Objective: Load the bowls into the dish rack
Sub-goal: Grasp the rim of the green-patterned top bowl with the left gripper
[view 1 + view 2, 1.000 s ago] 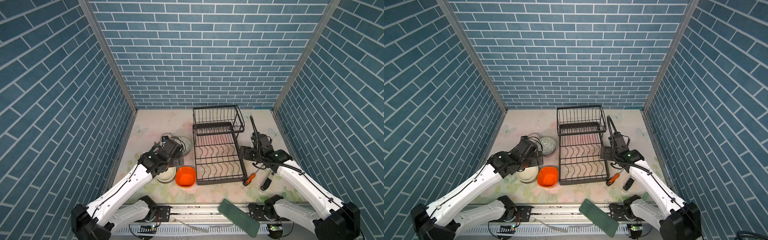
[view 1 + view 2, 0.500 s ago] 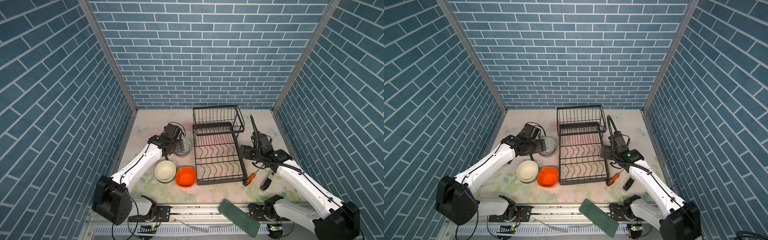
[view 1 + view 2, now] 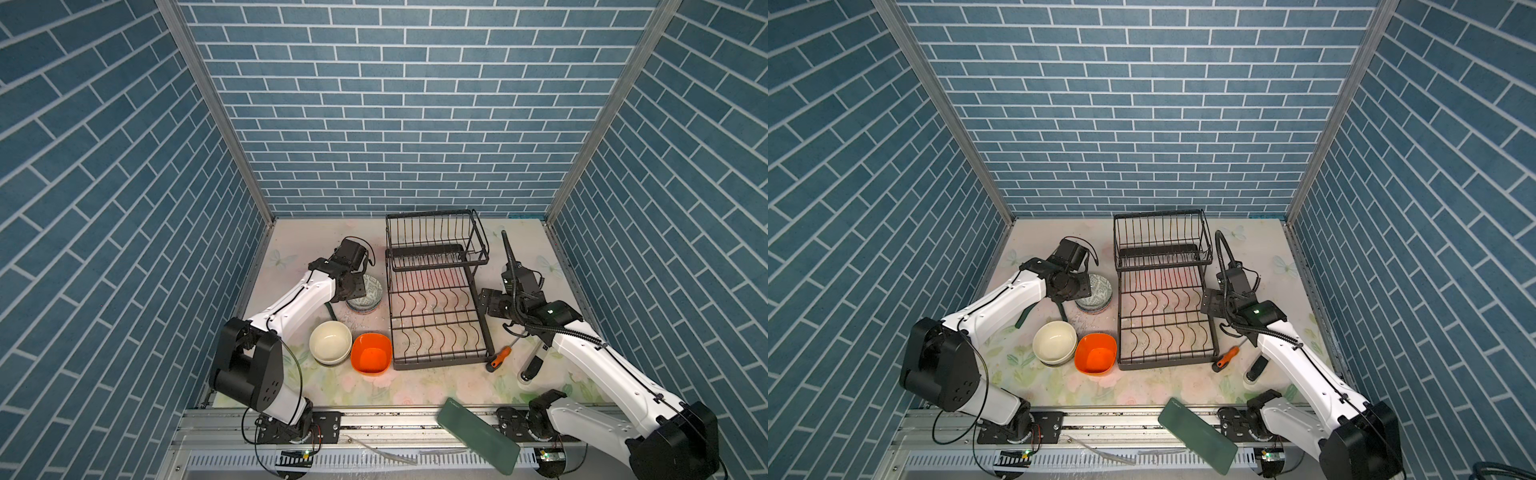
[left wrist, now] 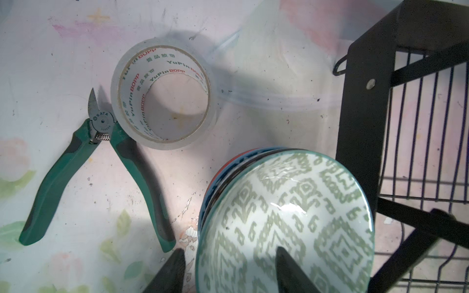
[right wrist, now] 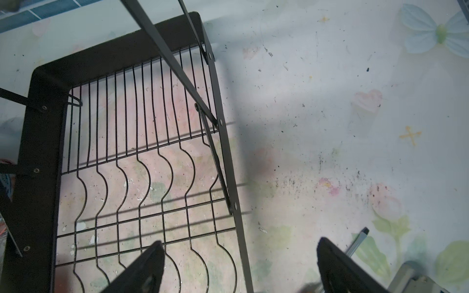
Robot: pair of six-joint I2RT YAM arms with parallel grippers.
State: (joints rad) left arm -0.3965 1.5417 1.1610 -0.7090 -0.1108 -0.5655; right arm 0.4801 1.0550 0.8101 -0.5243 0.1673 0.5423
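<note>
Bowls [image 3: 330, 343] sit on the table [image 3: 415, 386] left of the dish rack [image 3: 440, 361]. The left gripper [image 4: 228, 256] straddles the rim of the green-patterned bowl [image 4: 291, 215], which is stacked on others, jaws apart. The right gripper [image 5: 239, 242] hangs wide open above the rack's right rail.

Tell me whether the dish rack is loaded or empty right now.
Empty. Both tiers of the dish rack show only bare wire in both top views; the patterned bowl stack, cream bowls and orange bowl all stand outside it.
</note>
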